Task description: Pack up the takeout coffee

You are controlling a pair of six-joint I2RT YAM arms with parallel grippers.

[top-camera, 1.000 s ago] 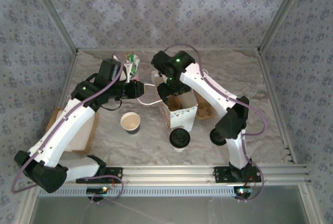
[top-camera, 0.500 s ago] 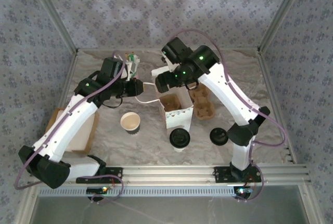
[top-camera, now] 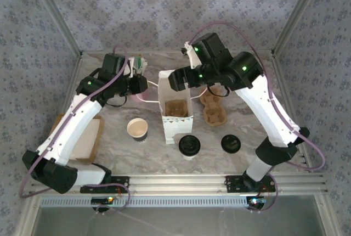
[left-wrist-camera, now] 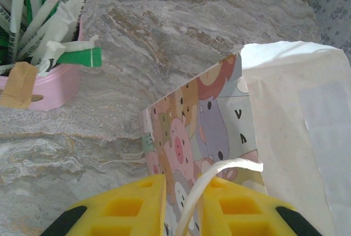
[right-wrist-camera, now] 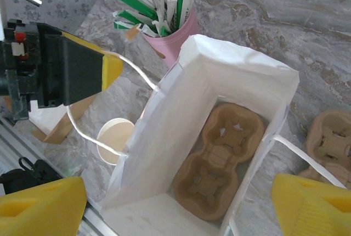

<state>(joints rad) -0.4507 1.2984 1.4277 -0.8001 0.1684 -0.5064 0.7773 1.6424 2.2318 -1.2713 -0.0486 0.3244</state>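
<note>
A white paper bag with a cartoon print stands open at the table's middle, and a brown cup carrier lies flat on its bottom. My left gripper is shut on the bag's white cord handle, which runs between its yellow fingers and is stretched out to the bag's left. My right gripper hovers open above the bag's mouth with nothing between its fingers. An open paper cup stands left of the bag. A black-lidded cup stands in front of it.
A second brown carrier lies right of the bag, with a black lid or lidded cup in front of it. A pink holder of straws and sachets stands at the back left. Flat cardboard lies at the left edge.
My right gripper has risen out of the bag, its jaws widening. The bag now stands straighter and further left. My left gripper still holds the handle.
</note>
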